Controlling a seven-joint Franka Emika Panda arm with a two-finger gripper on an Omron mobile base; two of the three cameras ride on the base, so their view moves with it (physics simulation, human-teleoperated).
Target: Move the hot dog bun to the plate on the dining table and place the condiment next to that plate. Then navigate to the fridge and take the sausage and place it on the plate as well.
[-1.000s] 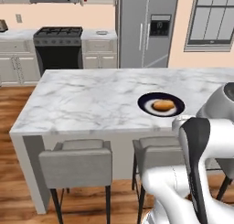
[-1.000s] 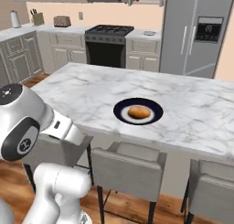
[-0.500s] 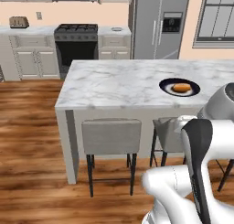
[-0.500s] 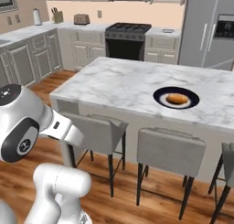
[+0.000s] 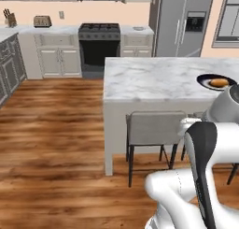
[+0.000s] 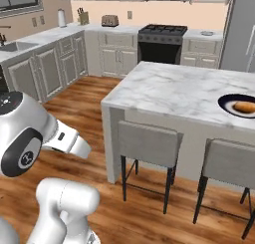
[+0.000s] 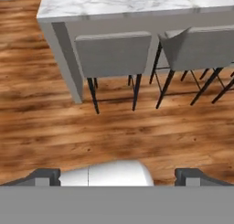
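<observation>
- Kitchen with wood floor [image 5: 51, 130], peach walls, pale cabinets; marble dining table [image 6: 189, 91] standing mid-room.
- Whole picture has shifted against the earlier frames in both base views: the camera has travelled, so the table now sits further right and more floor shows on the left. The things themselves have not moved.
- Gripper [image 7: 118, 173]: the two dark finger tips sit far apart at the bottom of the hand view, nothing between them.
- Past the tips, the hand view looks over bare floor at two grey stools [image 7: 114, 58] tucked along the table's near side.
- Plate [image 6: 239, 104], dark, at the picture's right edge in the right base view; also at the far right of the left base view [image 5: 205, 78], close by the white arm.
- Hot dog bun [image 6: 244, 107] lies on the plate, same as in the earlier frames; seen too in the left base view [image 5: 218, 82].
- Stools [image 6: 149, 143] stand between the robot and the table.
- Fridge [image 5: 179, 22], grey steel, behind the table against the back wall.
- Black stove [image 5: 99, 43] left of the fridge; toaster [image 5: 42, 21] and knife block [image 5: 8, 18] on the counter further left.
- Sink corner and window at upper left of the right base view.
</observation>
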